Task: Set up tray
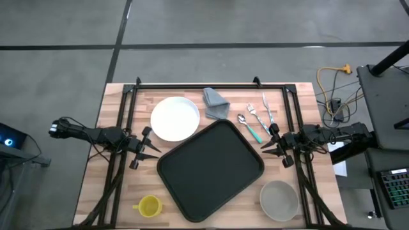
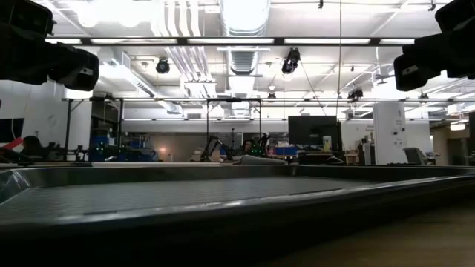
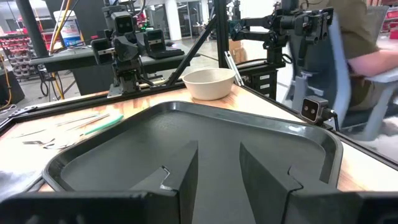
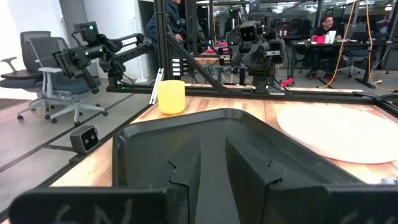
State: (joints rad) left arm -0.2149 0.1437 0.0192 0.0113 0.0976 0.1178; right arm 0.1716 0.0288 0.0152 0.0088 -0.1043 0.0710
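A matte black rectangular tray (image 1: 211,167) with rounded corners and a raised rim lay skewed at the centre of the wooden slatted table (image 1: 115,191). The left gripper (image 1: 149,149) hovered just beside its left corner, the right gripper (image 1: 268,147) beside its right corner; both stood parted, grasping nothing.

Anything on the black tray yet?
Nothing: the tray is bare in the high view. The plate, cutlery, bowl and cup lie beside it.
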